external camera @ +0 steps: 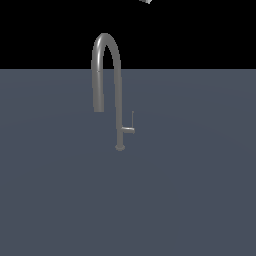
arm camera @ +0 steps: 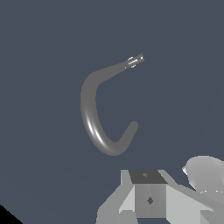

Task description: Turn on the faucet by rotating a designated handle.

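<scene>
A small L-shaped grey metal handle [external camera: 129, 128] juts from the lower stem of a tall, slim grey metallic gooseneck faucet [external camera: 118, 90]; a short horizontal stub points toward the exterior view's right and ends in a thin rod standing upright, apart from the stem, so it offers a lever to push around; nothing touches it, so the turning looks not yet begun. The faucet stands on a small round base near the middle of a flat, dark blue-grey tabletop [external camera: 200, 200]; its arched spout curves over and comes down on the exterior view's left of the stem, on the side away from the handle, leaving the lever clear to reach.

In the wrist view the faucet [arm camera: 94, 122] is seen from above as a curved loop, with the handle [arm camera: 134, 61] a small bright tip at its far end. The robot's pale grey claw [arm camera: 148, 197] shows only as blocky housing at the picture's edge (its fingertips are out of sight), so I cannot tell whether it is wide or narrow; it appears to sit high above the faucet, holding nothing visible.
</scene>
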Robot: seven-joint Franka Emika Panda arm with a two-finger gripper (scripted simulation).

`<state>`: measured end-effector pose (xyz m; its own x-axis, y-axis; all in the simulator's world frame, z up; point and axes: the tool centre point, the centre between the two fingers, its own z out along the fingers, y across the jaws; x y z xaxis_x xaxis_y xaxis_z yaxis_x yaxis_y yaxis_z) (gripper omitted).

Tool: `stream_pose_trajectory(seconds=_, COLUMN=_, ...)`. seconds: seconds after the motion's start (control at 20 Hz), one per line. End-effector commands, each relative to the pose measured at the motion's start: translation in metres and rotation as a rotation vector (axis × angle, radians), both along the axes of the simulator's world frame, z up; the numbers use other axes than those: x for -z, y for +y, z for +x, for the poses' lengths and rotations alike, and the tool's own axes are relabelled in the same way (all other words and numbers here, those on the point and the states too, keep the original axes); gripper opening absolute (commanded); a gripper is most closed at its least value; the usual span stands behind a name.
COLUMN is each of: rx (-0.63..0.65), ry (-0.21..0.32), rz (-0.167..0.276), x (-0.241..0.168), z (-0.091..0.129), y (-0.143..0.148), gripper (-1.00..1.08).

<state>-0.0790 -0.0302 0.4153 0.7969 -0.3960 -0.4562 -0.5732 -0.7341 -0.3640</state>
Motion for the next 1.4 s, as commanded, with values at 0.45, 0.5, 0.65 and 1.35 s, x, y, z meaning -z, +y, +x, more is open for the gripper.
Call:
stream_pose_trajectory(seconds=0.45, rx=0.239, ry=0.198, rz=0.261, x=0.068, z=0.054, y=-0.015, gripper=-1.00)
stream_pose_trajectory(seconds=0.5, rx=0.261, ry=0.215, rz=0.284, x=0.074, z=0.058, y=-0.016, gripper=-1.00)
stream_pose_trajectory(seconds=0.65, rx=0.324, ry=0.269, rz=0.354, x=0.095, z=0.068, y=-0.018, gripper=-1.00)
stream_pose_trajectory(seconds=1.35, rx=0.627, ry=0.522, rz=0.686, x=0.199, z=0.102, y=-0.015, gripper=-1.00)
